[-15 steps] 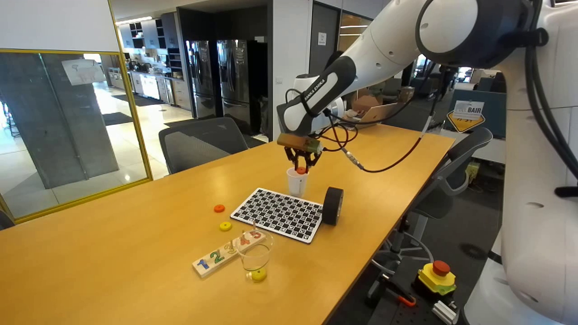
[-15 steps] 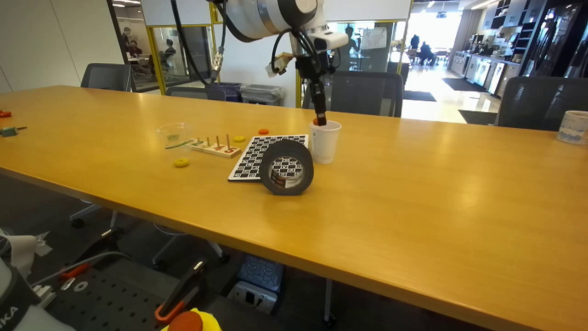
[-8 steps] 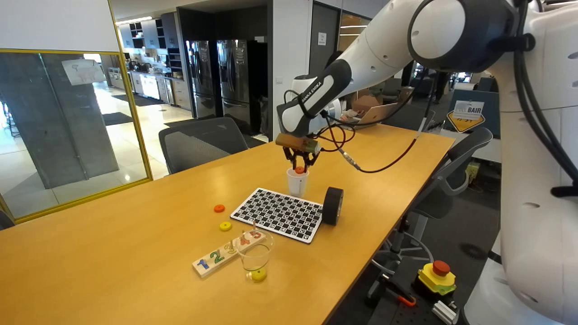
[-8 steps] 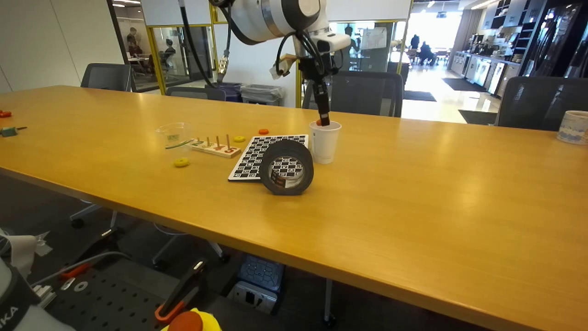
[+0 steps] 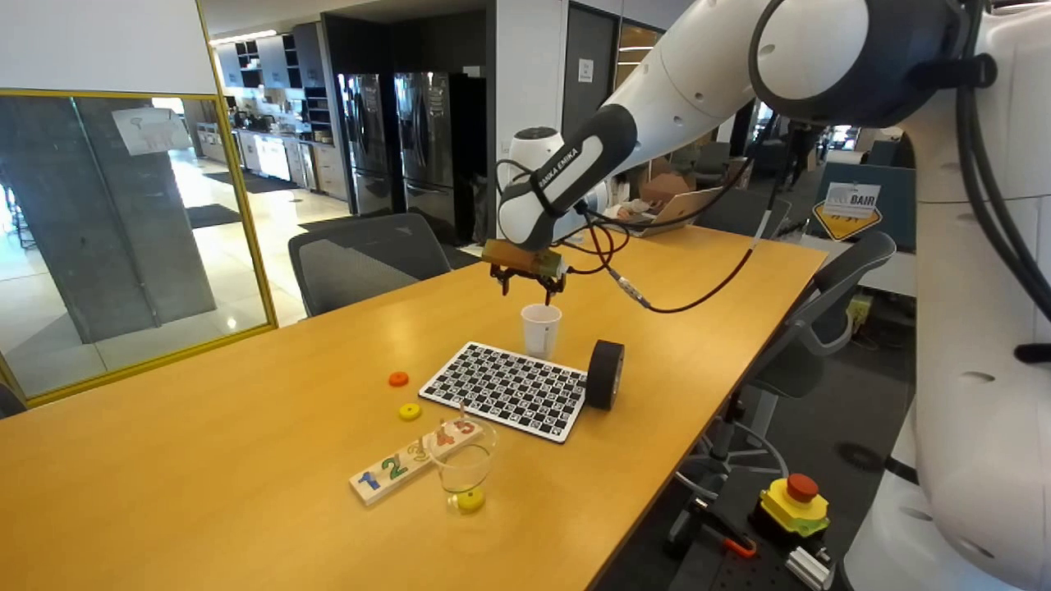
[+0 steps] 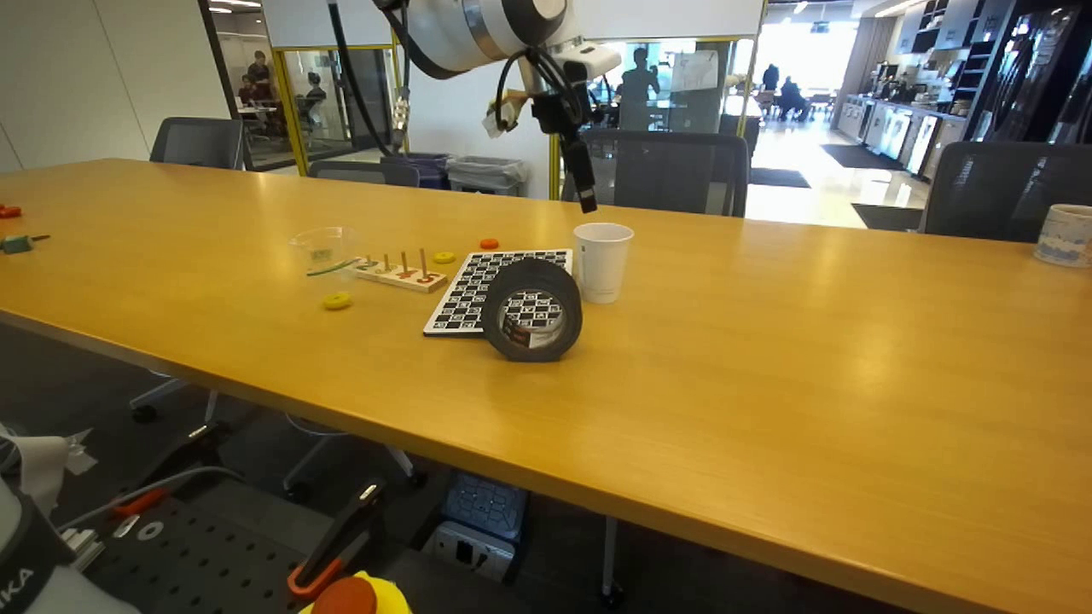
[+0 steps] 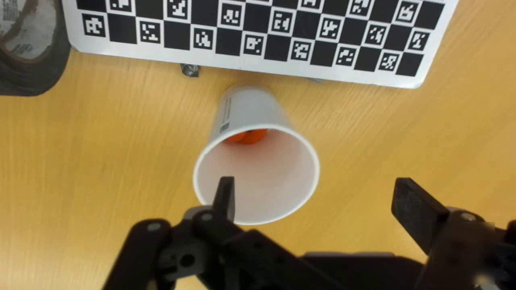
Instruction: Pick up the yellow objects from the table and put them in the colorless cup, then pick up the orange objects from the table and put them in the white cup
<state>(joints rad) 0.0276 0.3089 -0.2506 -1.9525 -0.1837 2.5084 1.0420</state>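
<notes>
My gripper (image 7: 314,179) is open above the white cup (image 7: 252,106), its fingers wide apart with nothing between them. One finger overlaps the cup's mouth in the wrist view; the other is out over bare wood. Orange objects (image 7: 252,137) lie deep in that cup, partly hidden by its rim. Another orange object (image 5: 398,378) rests on the table (image 5: 271,460), near a yellow object (image 5: 410,411). A further yellow object (image 6: 337,300) lies on the table beside the colorless cup (image 6: 322,249), which stands upright.
Between the cups lie a checkered board (image 5: 509,390) and a numbered peg strip (image 5: 415,460). A black tape roll (image 6: 533,311) stands on edge by the board. Red pieces (image 6: 9,211) and a green piece (image 6: 17,245) sit at the table's far end.
The jaws have opened and let go of an orange piece over the white cup; it has left the fingers. My gripper has risen and shifted left in both exterior views.
</notes>
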